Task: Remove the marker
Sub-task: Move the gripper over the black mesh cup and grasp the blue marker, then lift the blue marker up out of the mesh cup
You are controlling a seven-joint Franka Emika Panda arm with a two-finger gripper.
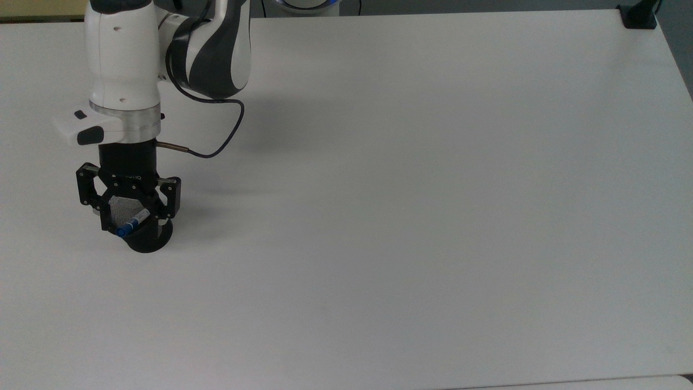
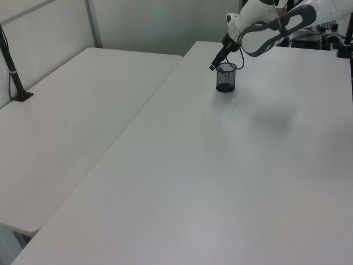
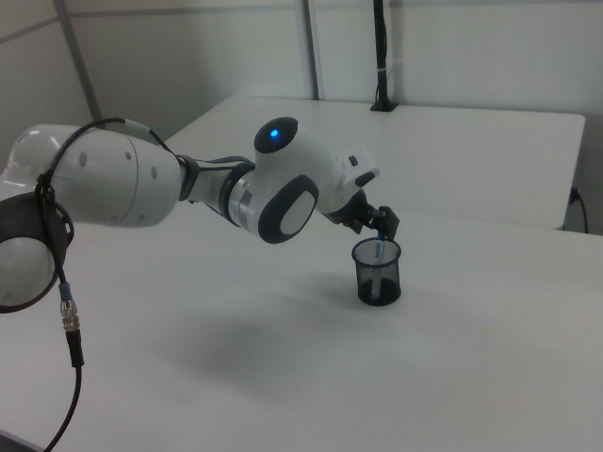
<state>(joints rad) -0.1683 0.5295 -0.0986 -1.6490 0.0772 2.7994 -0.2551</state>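
The marker [image 1: 132, 222], white with a blue cap, leans inside the black mesh cup [image 1: 147, 240]; its label is unreadable. The pincer [image 1: 130, 214] straddles it, spread wide.

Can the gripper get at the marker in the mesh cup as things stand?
Probably yes: the gripper is open just above the mesh cup, and the marker's blue cap sticks up past the rim, nothing covering it.

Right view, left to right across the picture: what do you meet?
Grey cable with its metal plug → robot arm → black mesh cup holding the marker.
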